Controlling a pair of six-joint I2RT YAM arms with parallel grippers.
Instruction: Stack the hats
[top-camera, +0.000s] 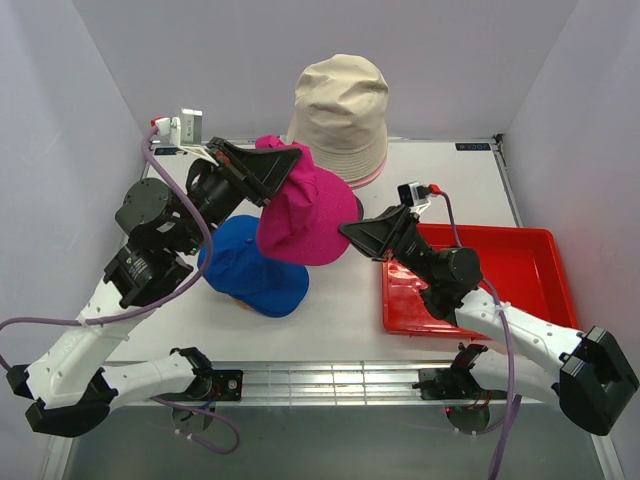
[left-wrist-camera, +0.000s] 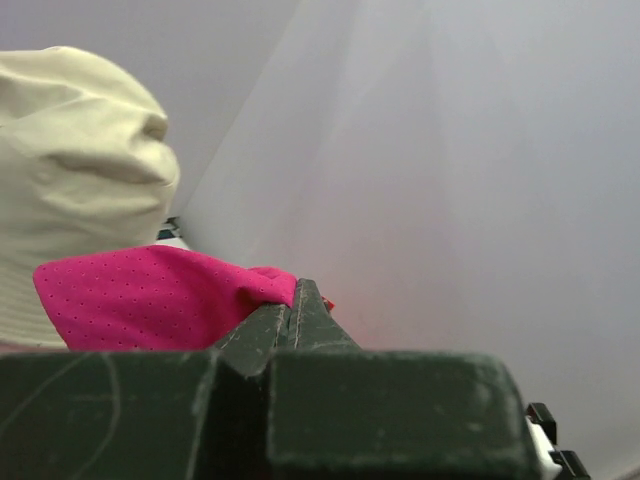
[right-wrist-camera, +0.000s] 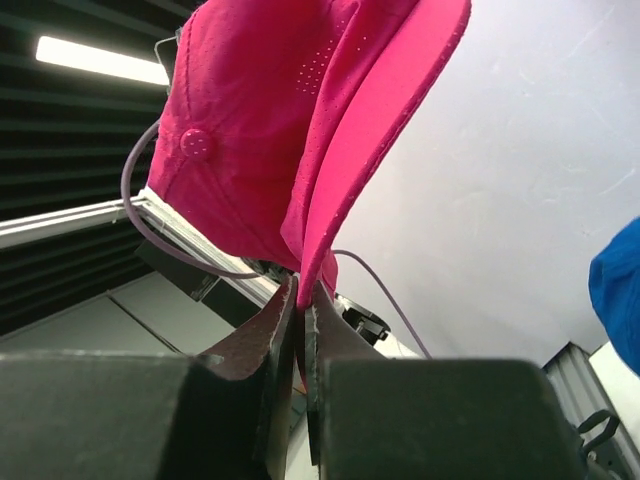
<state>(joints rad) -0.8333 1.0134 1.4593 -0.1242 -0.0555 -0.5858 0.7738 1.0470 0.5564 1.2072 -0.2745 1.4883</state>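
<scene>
The step in hand looks like carrying the magenta cap between two grips to set it on another hat. To do it well, both arms should travel together so the fabric stays spread and is not pulled out of either pinch. The crown should be centred over the target before anything lets go.

The left gripper is pressed together on the cap's upper edge. In the left wrist view its fingertips meet on a fold of magenta cloth. The right gripper is likewise pinched flat on the cap's brim at the right. In its own view the brim runs down into the closed tips.

The cap hangs in the middle of the top view, off the table. Just below and left of it the blue cap lies on the table, partly covered from this view. At the upper centre stands the beige bucket hat, with the light pink bucket hat showing as a rim under it. A red tray sits at the right.
</scene>
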